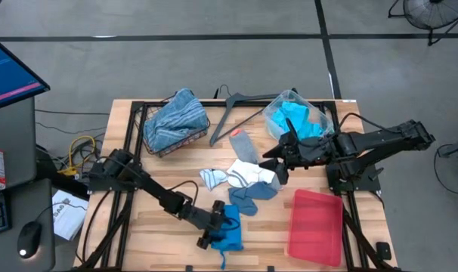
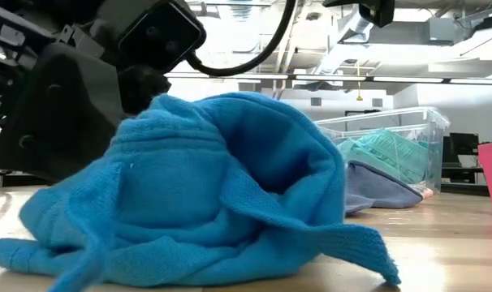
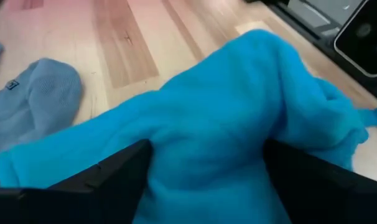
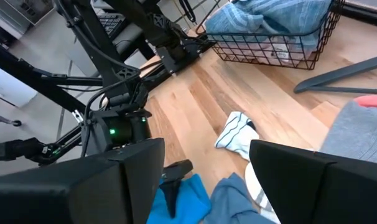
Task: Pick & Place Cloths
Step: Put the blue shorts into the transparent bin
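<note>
A bright blue cloth lies bunched on the wood near the table's near edge and fills the low view. My left gripper is low beside it and open, with a raised fold between its fingers. My right gripper is open and hovers above the table's middle. Below it lie a white cloth, a white striped sock, a grey sock with a pink toe and a grey-blue cloth, all flat on the table. My left gripper has its open fingers on both sides of a raised fold of the bright blue cloth, coming in low from the table's left. The fold fills the gap and meets both inner sides. The cloth's lower edges lie on the table.
A wire basket with a blue-white striped cloth stands at the far left. A clear bin with turquoise cloths stands at the far right. A grey hanger lies between them. A red tray lies near right.
</note>
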